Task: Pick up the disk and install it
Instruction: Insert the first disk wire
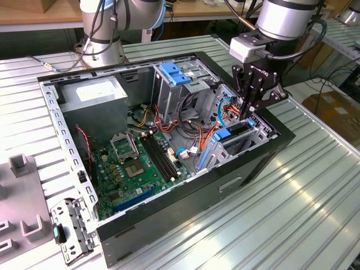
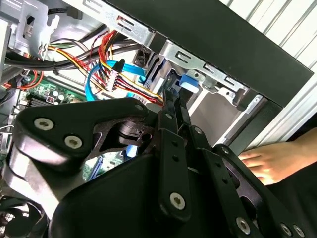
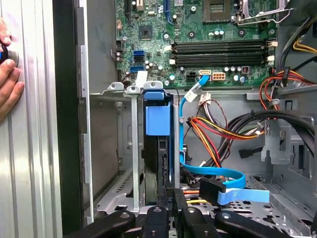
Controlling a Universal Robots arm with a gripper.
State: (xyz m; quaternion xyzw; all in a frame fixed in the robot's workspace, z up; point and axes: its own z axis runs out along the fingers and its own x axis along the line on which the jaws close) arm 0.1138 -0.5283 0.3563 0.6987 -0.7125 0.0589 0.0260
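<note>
In the exterior view the black end effector [image 1: 248,114] hangs at 2 o'clock of the open case [image 1: 242,174] on the ribbed metal bench [image 1: 315,185]. It pinches the disk [image 3: 158,124], whose blue plastic frame and dark flat body stand on edge inside a sheet-metal cage [image 3: 133,148].

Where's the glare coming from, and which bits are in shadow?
Exterior view: light glares off the ribbed table; second wrist view: the black claw looms dark up front; first wrist view: the disk has a bright blue frame, shadowed body.
</note>
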